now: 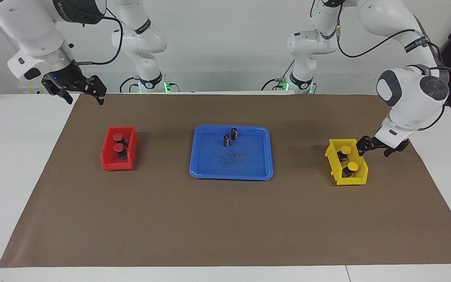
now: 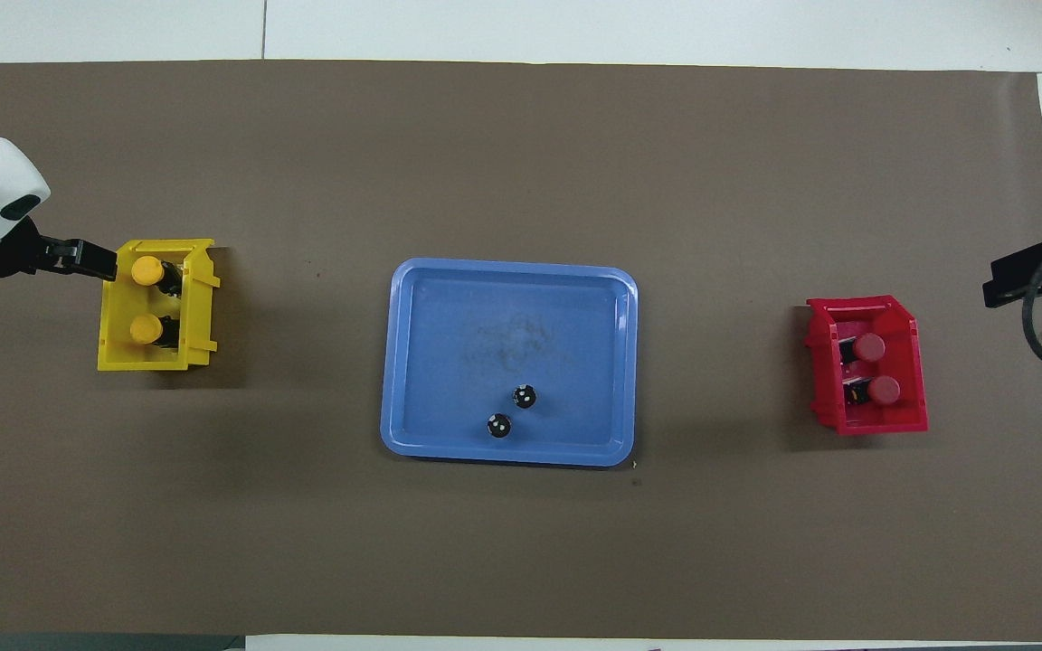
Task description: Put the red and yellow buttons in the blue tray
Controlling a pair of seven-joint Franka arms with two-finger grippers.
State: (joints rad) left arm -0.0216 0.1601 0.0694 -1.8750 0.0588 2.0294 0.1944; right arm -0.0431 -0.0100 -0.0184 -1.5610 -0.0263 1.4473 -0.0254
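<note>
Two yellow buttons [image 1: 345, 150] [image 1: 352, 166] lie in the small yellow bin [image 1: 333, 158], also seen in the overhead view [image 2: 147, 268] [image 2: 146, 328]. Two red buttons [image 1: 118, 136] [image 1: 119, 147] lie in the small red bin [image 1: 108, 162], also seen in the overhead view [image 2: 868, 346] [image 2: 884, 390]. The blue tray [image 1: 249, 166] [image 2: 449, 344] sits mid-table between the bins and holds no buttons. My left gripper [image 1: 374, 147] [image 2: 91, 260] is open and empty, raised beside the yellow bin's outer wall. My right gripper [image 1: 84, 94] [image 2: 1027, 276] is open, empty and raised, well apart from the red bin.
Two dark cylinders with silvery tops [image 1: 234, 133] [image 1: 227, 140] stand upright in the blue tray, in the part nearer to the robots. A brown mat [image 1: 225, 219] covers the table under everything.
</note>
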